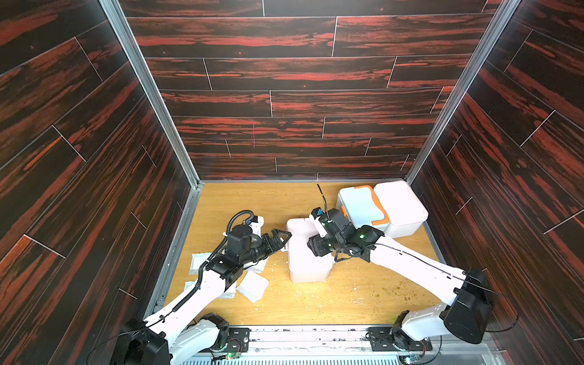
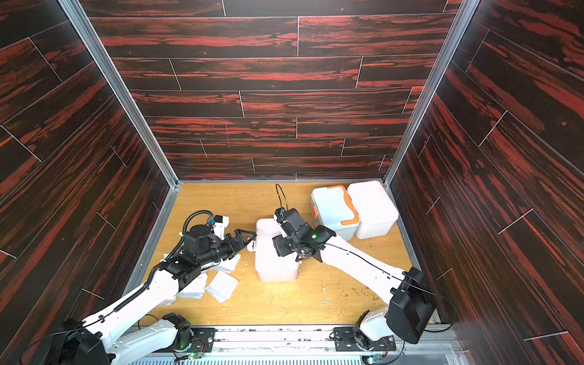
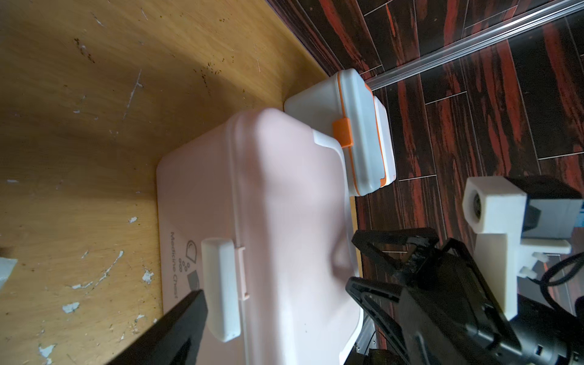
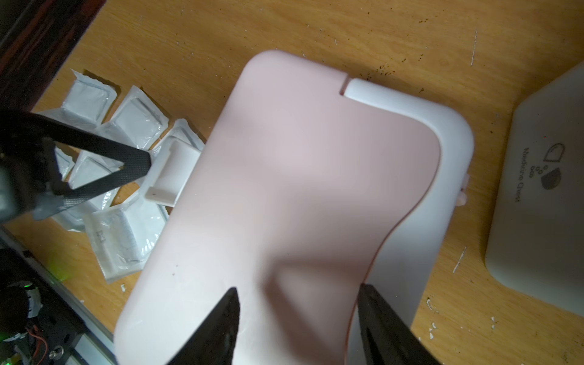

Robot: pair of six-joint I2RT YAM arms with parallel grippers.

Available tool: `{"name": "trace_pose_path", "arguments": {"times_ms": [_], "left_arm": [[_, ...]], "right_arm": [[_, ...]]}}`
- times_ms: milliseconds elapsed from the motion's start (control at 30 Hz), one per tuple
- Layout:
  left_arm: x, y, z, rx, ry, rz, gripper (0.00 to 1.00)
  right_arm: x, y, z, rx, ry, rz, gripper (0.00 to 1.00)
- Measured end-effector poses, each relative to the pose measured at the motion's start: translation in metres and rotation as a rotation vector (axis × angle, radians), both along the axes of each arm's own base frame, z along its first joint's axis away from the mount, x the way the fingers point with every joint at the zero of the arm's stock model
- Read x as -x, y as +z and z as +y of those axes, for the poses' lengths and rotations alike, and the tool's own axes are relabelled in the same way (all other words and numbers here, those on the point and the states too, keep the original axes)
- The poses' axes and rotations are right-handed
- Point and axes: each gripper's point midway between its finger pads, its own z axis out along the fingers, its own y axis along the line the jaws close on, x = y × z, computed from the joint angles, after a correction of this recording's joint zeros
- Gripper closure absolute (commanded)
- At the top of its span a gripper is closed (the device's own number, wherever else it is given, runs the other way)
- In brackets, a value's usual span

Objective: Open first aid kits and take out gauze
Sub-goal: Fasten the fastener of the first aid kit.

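A pale pink first aid kit [image 1: 308,265] stands shut mid-table, also in the left wrist view [image 3: 284,205] and right wrist view [image 4: 300,173]. My left gripper [image 1: 284,240] [image 3: 275,316] is open wide at the kit's left side, its fingers either side of the white latch [image 3: 221,290]. My right gripper [image 1: 313,249] [image 4: 298,303] hangs over the lid, fingers apart with nothing between them. Two more kits stand shut at the back right, one blue-white with an orange handle [image 1: 360,205] and one pinkish-white [image 1: 401,205]. Several gauze packets [image 1: 252,286] [image 4: 132,120] lie on the table at the left.
Dark wood-pattern walls close in the table [image 1: 363,300] on three sides, with a metal rail along the front. Small white and brown crumbs are scattered over the wood. The left arm reaches over part of the gauze pile.
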Motion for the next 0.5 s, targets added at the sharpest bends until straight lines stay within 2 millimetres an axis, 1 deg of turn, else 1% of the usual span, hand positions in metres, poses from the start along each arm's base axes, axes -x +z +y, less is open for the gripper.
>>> {"name": "trace_pose_path", "arguments": {"times_ms": [133,233,500], "left_arm": [[0.001,-0.003,-0.007,-0.002,-0.020,0.006,0.01],[0.002,-0.001,-0.011,0.000,-0.032,0.002,0.01],[0.000,-0.002,-0.017,-0.001,-0.043,-0.002,0.01]], "right_arm": [[0.000,0.000,0.000,0.000,0.000,0.000,0.37],[0.000,0.000,0.000,0.000,0.000,0.000,0.37],[0.000,0.000,0.000,-0.001,0.001,0.001,0.38]]}}
